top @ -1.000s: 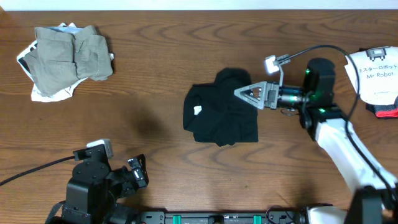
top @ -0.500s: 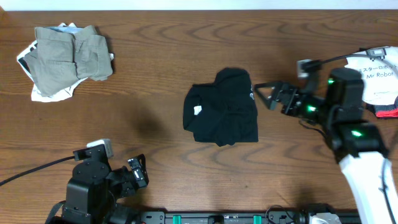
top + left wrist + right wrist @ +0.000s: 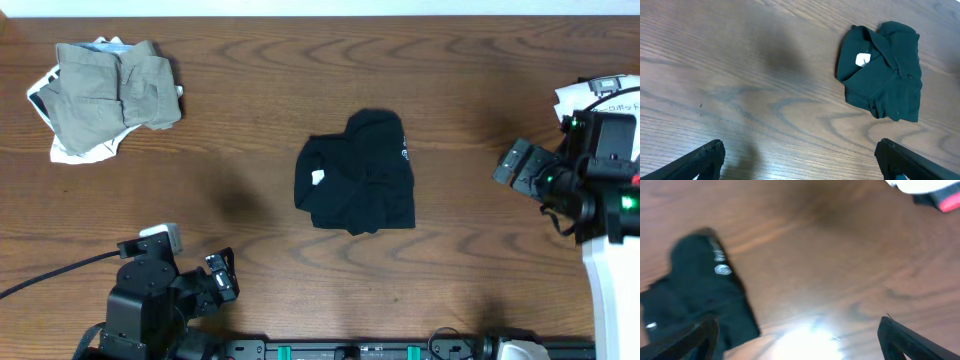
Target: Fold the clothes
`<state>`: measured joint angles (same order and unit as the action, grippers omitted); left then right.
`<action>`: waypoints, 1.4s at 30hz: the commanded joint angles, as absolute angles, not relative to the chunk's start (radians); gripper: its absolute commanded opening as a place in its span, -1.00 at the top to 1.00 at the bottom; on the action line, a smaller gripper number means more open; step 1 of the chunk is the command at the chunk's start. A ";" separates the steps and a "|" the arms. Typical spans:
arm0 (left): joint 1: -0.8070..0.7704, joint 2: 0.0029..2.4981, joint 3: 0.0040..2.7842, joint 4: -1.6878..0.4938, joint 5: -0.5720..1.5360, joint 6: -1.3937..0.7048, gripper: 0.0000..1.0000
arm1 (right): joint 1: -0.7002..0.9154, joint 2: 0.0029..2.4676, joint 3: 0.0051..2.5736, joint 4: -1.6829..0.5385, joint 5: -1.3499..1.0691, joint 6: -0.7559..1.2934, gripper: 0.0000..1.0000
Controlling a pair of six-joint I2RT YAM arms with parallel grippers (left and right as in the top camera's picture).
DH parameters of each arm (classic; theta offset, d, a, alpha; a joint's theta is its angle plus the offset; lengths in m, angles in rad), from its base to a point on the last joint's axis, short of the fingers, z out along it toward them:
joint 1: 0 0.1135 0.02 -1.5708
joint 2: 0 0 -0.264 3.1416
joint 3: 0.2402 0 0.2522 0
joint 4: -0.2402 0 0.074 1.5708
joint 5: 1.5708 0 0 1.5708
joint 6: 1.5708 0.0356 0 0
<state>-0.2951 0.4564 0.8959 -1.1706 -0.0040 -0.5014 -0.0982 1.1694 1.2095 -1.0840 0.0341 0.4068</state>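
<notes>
The clothes lie in three places. A black shirt (image 3: 357, 185) rests folded into a compact bundle at the table's middle, with a small white mark on its left part; it also shows in the left wrist view (image 3: 882, 70) and, blurred, in the right wrist view (image 3: 695, 295). A khaki-grey and white pile (image 3: 105, 95) sits at the far left. My right gripper (image 3: 512, 165) hovers open and empty, well to the right of the shirt (image 3: 797, 325). My left gripper (image 3: 222, 275) stays open near the front edge, over bare wood (image 3: 800, 150).
A white printed item (image 3: 600, 120) of clothing lies at the right edge beside a red and black thing (image 3: 620, 178), close to my right arm. A black rail (image 3: 350, 350) runs along the front edge.
My right arm has pulled back to the right, away from the black shirt, with its jaws open. The shirt has stayed in place and the left arm has not moved.
</notes>
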 commanded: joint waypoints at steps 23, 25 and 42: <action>-0.291 0.457 0.897 -1.172 -0.011 -0.511 -0.96 | -0.150 1.360 1.209 -1.095 0.049 0.388 -0.98; -0.291 0.457 0.897 -1.172 -0.012 -0.511 -0.96 | -0.150 1.360 1.209 -1.095 0.048 0.388 -0.99; -0.291 0.457 0.897 -1.172 -0.012 -0.511 -0.96 | -0.150 1.360 1.209 -1.095 0.048 0.388 -0.98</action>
<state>-0.2951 0.4564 0.8959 -1.1709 -0.0036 -0.5014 -0.1410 1.3548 1.2087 -1.0962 0.0521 0.4007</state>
